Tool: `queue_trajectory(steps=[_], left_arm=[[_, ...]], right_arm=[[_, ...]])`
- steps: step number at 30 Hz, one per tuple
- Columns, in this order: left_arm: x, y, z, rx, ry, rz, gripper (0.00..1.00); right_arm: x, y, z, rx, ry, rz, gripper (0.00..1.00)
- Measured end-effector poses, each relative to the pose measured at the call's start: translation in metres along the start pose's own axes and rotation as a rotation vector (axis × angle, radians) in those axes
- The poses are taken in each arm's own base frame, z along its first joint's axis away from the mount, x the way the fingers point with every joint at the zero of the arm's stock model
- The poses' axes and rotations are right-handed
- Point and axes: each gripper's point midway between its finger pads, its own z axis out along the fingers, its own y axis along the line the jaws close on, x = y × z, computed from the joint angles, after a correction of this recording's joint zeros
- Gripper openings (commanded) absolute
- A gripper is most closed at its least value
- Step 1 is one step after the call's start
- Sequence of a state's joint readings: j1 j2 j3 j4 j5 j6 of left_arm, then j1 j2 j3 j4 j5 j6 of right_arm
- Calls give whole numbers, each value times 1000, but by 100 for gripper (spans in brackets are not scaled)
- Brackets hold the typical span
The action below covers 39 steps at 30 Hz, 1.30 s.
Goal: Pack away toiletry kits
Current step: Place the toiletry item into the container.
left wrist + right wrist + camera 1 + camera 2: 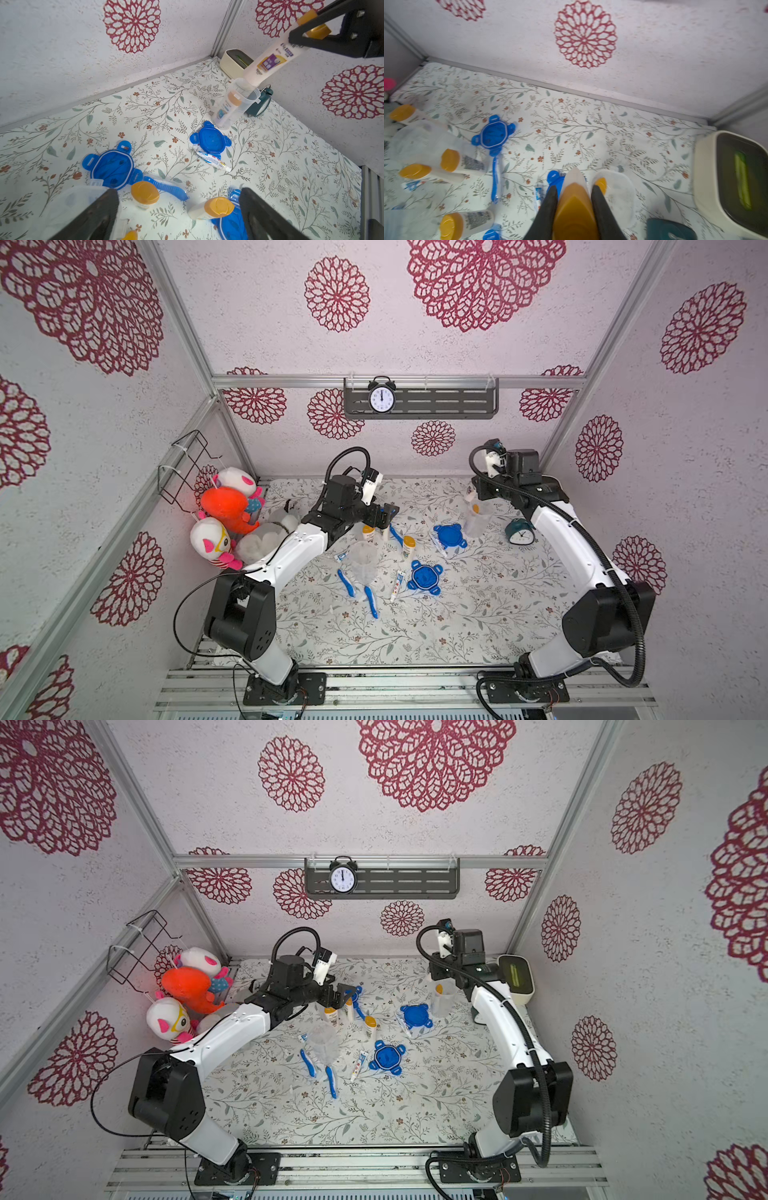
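My right gripper (574, 188) is shut on the orange cap of a white bottle (270, 62). The bottle hangs tilted just over the mouth of a clear jar (236, 104) at the back right, which holds another orange-capped bottle. My left gripper (178, 195) is open above two loose bottles (368, 533) (408, 546) near the table's middle, gripping nothing. A second clear jar (363, 562) stands empty in the middle. Three blue toothbrushes (345, 583) (371, 601), a toothpaste tube (397, 585) and three blue four-tab lids (449, 536) (424, 576) lie around it.
Plush toys (224, 510) are piled at the back left under a wire rack (187, 468). A teal alarm clock (519, 532) stands right of the far jar, with a cream box (515, 977) in the back right corner. A wall shelf (457, 402) carries a black clock.
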<state>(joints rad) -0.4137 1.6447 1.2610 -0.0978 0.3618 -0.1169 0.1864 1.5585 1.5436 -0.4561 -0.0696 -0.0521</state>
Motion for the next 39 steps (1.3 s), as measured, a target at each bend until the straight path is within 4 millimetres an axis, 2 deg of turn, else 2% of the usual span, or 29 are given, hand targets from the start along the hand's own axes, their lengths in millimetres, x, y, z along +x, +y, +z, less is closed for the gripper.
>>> queue_trajectory(steps=[6,14,24,33,39], left_arm=[[0,0,2,2,4,5,95],[4,1,3,1,10,16,95],[13,3,3,-9,36,27,96],[14,4,4,-13,39,32,96],[17,5,4,-20,45,38,96]], right_arm=[[13,-17,-11,105,36,0,18],[25,-38,-7,178,75,26,17],[55,-55,37,205,170,64,17],[79,-55,70,179,231,77,20],[92,-54,84,150,251,85,20]])
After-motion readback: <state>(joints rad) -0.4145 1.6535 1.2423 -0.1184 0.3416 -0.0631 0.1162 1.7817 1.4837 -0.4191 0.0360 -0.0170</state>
